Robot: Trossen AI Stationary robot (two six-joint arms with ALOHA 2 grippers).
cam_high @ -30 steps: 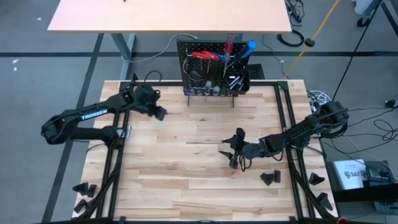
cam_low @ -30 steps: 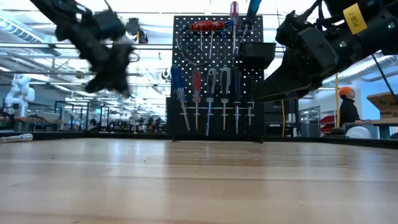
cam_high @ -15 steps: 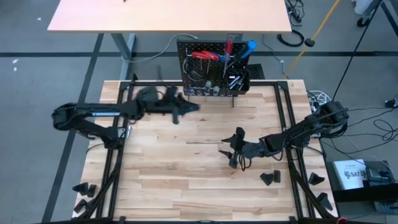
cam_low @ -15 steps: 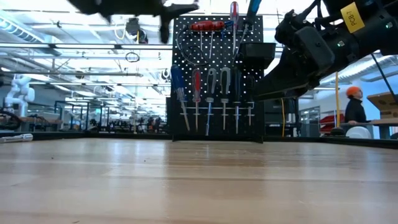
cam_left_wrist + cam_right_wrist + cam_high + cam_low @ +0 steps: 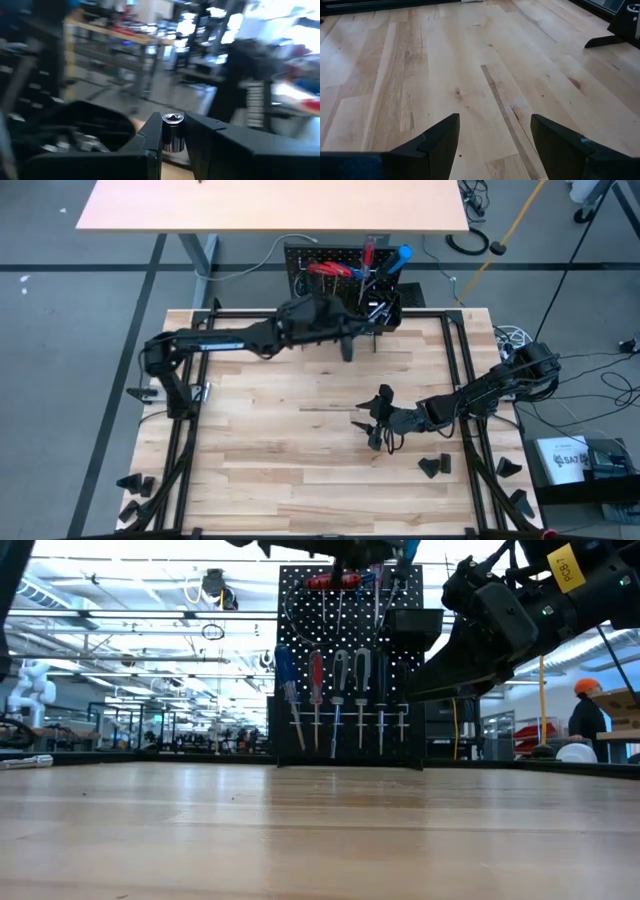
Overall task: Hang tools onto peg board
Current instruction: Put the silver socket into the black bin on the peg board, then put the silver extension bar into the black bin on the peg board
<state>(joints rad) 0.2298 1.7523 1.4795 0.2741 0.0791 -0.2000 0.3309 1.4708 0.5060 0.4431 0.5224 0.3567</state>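
Left gripper [image 5: 172, 137] at worktop's far edge, fingers clenched on small silver socket bit [image 5: 173, 131], held upright over peg board [image 5: 345, 285] bin [image 5: 383, 308], presumably for dropping in. Right gripper [image 5: 492, 137] near worktop's middle, fingers released, empty. Tools [image 5: 340, 690] hung already. Some legible writing.

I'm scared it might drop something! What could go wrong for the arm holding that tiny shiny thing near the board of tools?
The left gripper pinches only the sides of a small metal socket, so it might slip out. It is also close to the peg board and its black bin, so it could bump the hanging red pliers. The right gripper waits open over the table.
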